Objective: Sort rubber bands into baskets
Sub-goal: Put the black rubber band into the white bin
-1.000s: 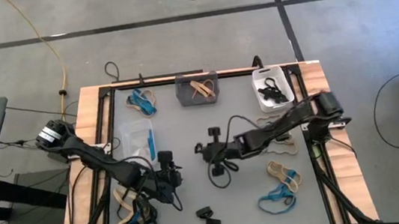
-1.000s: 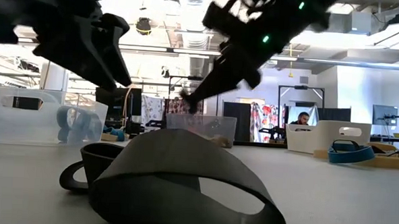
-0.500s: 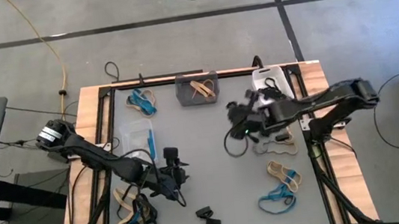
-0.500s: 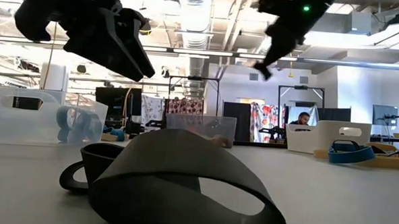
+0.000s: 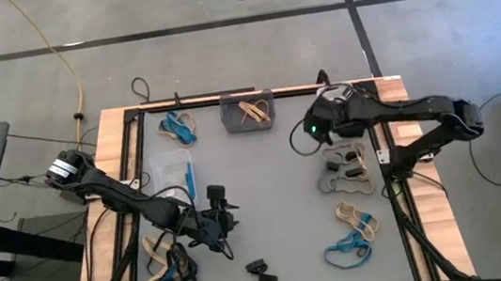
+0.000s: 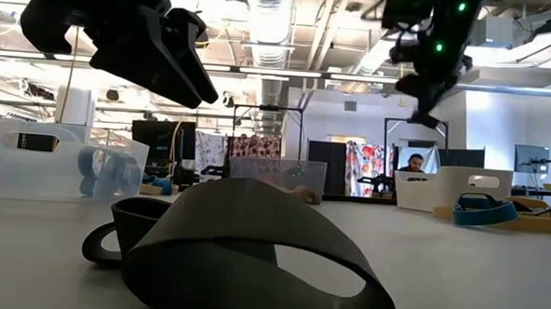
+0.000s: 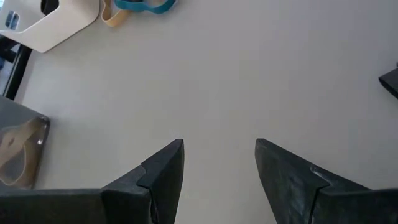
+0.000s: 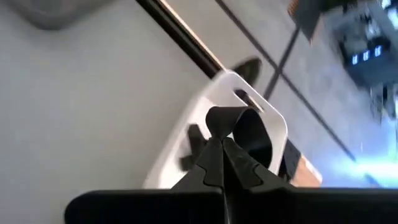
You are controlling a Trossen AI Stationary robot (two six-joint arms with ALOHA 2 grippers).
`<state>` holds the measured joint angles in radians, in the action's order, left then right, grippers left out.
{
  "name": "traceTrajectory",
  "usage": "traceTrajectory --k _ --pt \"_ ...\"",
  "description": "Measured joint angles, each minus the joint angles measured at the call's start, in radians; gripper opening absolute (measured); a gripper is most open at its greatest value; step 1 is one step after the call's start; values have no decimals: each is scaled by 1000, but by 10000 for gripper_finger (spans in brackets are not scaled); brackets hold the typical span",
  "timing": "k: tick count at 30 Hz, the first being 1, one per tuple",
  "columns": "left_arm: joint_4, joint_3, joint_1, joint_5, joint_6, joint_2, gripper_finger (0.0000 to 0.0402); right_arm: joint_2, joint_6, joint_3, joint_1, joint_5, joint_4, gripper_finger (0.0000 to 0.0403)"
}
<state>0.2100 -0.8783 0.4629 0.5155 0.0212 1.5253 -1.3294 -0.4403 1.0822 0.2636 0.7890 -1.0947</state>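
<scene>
Even, bright overhead light falls on the grey bench [image 5: 265,186], so shadows under the arms stay faint and soft. At bench height, ceiling lamps [image 6: 268,10] glare behind the left pincer [image 6: 181,76], turning it into a dark silhouette; the black band [image 6: 252,256] just below it looms large and soft-edged. Beyond the right pincer [image 8: 222,163], the white basket [image 8: 249,118] and the floor smear with motion blur, with a blue-white flare to one side. Past the left pincer's fingers [image 7: 165,171] the bench looks flat and shadowless.
</scene>
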Motion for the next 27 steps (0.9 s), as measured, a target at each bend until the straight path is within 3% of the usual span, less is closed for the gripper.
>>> traceTrajectory --k 14,20,27 --pt "0 0 0 -23 1 0 190 0 135 -105 331 -248 56 29" --pt "0 0 0 -50 9 0 190 0 184 -140 391 -344 104 43" --pt "-18 0 0 -122 22 0 190 0 188 -169 401 -346 144 91"
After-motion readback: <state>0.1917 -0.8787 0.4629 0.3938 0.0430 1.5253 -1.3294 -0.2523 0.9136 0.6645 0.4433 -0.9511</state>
